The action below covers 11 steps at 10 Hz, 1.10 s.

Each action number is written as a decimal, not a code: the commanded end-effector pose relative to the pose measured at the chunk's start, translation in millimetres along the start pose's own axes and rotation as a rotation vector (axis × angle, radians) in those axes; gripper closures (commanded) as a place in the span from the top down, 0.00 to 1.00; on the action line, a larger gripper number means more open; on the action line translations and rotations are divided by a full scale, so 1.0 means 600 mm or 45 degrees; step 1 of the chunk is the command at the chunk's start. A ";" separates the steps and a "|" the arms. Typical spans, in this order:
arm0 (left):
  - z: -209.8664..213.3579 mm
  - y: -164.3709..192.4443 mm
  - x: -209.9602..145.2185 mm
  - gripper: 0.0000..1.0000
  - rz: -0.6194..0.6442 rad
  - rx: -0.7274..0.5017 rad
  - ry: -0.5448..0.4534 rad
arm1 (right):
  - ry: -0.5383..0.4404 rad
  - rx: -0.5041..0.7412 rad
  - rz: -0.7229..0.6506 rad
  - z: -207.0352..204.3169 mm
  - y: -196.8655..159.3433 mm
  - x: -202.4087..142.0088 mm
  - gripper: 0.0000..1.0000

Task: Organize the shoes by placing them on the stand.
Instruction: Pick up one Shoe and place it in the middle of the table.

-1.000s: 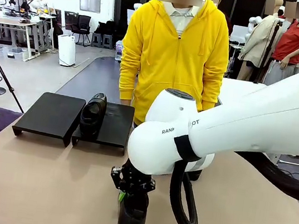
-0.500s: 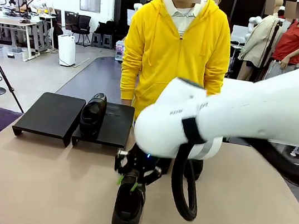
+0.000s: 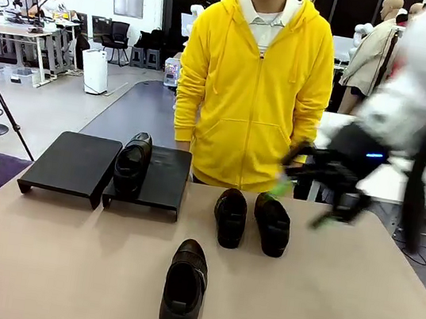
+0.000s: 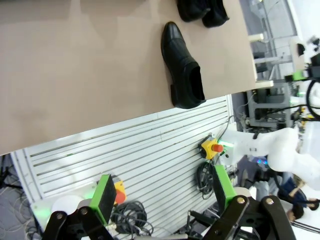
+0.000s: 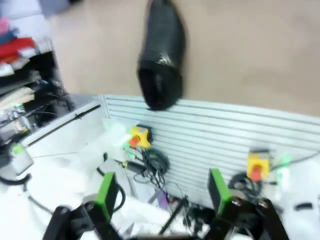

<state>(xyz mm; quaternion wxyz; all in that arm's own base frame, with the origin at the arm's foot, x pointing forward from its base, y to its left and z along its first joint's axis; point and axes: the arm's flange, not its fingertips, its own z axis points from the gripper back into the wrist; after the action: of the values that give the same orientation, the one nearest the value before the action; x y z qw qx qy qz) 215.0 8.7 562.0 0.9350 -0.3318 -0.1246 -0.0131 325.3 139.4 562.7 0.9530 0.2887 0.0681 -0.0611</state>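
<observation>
My right gripper (image 3: 307,198) hangs raised at the right of the table (image 3: 37,262). It is blurred in the front view, but its wrist view shows both green pads wide apart with nothing between them. My left gripper (image 4: 162,200) is also spread and empty, off the table's near edge.

One shoe (image 3: 132,165) sits on the stand (image 3: 104,191), on the left part of its right section (image 3: 169,175). The left section (image 3: 69,156) is bare. A pair (image 3: 230,217) stands side by side by the far edge, and the near shoe (image 3: 184,288) lies alone by the near edge. From the left wrist view, its heel seems to point toward me.

I judge the step in hand to be fetching the next shoe, most likely the near one. To do it well, I should:

- Come straight down over the shoe's middle, with the jaws across its width.
- Seat the pads low on the side walls by the opening, since glossy leather will probably slip under a shallow pinch.
- Close firmly and lift until the sole is clear of the table before travelling.
- Carry it high enough to clear the stand and the shoe on it.
- Lower it flat into the free space on the right section, toe the same way as the shoe there, without nudging that one.
- Release only once the sole rests.

The person (image 3: 251,93) stands just behind the far edge, so I should keep the arm's sweep short and slow.
</observation>
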 end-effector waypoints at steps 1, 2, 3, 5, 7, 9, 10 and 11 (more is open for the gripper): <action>0.003 -0.001 0.000 1.00 -0.012 -0.022 0.003 | -0.044 0.015 -0.054 0.074 -0.114 -0.003 1.00; 0.003 -0.001 0.000 1.00 -0.012 -0.022 0.003 | -0.088 0.063 -0.098 0.108 -0.163 -0.032 1.00; 0.003 -0.001 0.000 1.00 -0.012 -0.022 0.003 | -0.119 0.122 -0.082 0.132 -0.216 -0.074 1.00; 0.003 -0.001 0.000 1.00 -0.012 -0.022 0.003 | -0.193 0.158 -0.103 0.123 -0.300 -0.132 1.00; 0.003 -0.001 0.000 1.00 -0.012 -0.022 0.003 | -0.257 0.175 -0.089 0.105 -0.346 -0.151 1.00; 0.003 -0.001 0.000 1.00 -0.012 -0.022 0.003 | -0.197 0.181 -0.128 0.137 -0.304 -0.128 1.00; 0.003 -0.001 0.000 1.00 -0.012 -0.022 0.003 | -0.197 0.181 -0.128 0.137 -0.304 -0.128 1.00; 0.003 -0.001 0.000 1.00 -0.012 -0.022 0.003 | -0.197 0.181 -0.128 0.137 -0.304 -0.128 1.00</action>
<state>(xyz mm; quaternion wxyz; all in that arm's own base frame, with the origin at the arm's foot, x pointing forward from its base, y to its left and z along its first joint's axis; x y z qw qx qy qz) 214.9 8.7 562.5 0.9350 -0.3317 -0.1247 -0.0134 225.6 -51.3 538.1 0.9301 0.3414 -0.0023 -0.1359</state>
